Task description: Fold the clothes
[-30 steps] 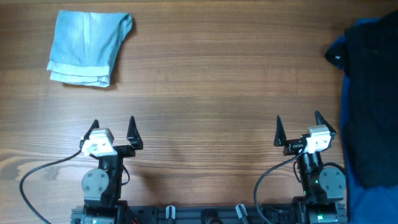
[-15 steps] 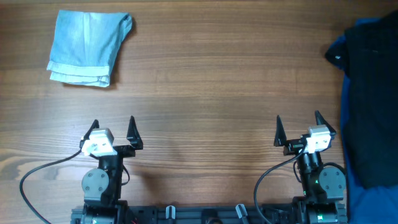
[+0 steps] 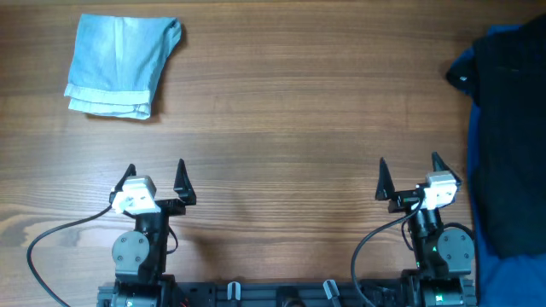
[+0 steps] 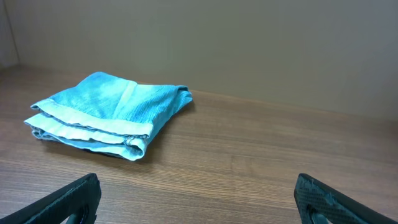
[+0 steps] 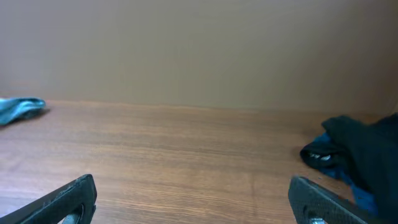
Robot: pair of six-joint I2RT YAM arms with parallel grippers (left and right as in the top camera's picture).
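The pale blue garment sits folded at the far left of the desk. I'd guess that's the done spot, out of the way. The black garment lies bunched on top of a blue one at the right edge, just beside the right arm, so probably the waiting pile. That arm and the left arm are both tucked back at the near edge, wrists level, pointing toward the far side. Jaws on both are spread wide and holding nothing.
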